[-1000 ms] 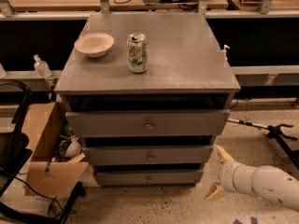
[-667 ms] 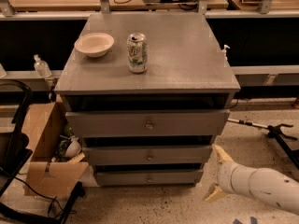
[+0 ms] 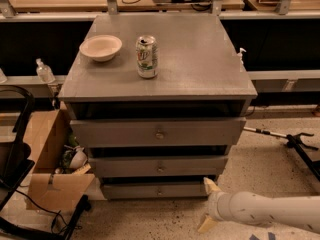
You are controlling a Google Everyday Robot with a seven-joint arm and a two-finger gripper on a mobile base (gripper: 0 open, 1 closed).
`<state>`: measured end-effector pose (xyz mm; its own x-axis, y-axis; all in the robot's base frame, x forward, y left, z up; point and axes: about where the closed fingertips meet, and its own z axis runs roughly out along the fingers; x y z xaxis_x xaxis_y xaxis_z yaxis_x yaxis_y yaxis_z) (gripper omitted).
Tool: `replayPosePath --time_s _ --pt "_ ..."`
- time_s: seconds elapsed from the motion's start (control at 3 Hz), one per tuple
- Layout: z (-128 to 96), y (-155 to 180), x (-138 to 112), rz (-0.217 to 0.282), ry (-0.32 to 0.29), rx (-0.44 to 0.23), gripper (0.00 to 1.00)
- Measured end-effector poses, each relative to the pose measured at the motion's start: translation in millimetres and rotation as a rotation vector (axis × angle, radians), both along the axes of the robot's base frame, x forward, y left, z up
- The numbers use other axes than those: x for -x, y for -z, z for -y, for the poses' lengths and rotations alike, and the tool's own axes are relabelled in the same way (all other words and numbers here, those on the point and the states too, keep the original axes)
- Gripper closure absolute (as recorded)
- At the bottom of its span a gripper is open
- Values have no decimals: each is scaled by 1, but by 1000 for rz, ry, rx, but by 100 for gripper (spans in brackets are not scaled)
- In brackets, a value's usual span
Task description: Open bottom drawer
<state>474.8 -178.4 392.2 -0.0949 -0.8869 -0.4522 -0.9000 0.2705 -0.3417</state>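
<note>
Gripper (image 3: 208,205) seen low at the cabinet's right front corner, fingers spread wide, nothing held.
Upper fingertip (image 3: 210,186) is placed just beside the right end of the bottom drawer (image 3: 150,190): lowest, slimmest grey front, small round knob (image 3: 160,190) at centre, apparently pushed in. A can (image 3: 146,56) and bowl (image 3: 100,47) are set on the cabinet top (image 3: 200,59).

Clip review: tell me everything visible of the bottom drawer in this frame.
The bottom drawer is the lowest and slimmest of three grey-painted, wood-looking fronts, with a small round metal knob at its centre. It looks shut: no inside shows, only a dark gap above it. The open gripper hovers low off its right end, near the corner; contact cannot be judged, and the knob is untouched.
</note>
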Motion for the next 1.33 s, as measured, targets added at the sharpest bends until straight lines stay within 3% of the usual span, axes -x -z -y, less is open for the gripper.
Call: replayPosePath --time_s 0.33,0.67,1.0,1.33 --pt "-26 78 -30 -68 -36 -76 0" --pt "-30 121 -62 -99 -30 -105 0" --pt "-24 117 -82 -69 -8 -106 0" --pt "-26 119 -82 -74 -10 -107 0"
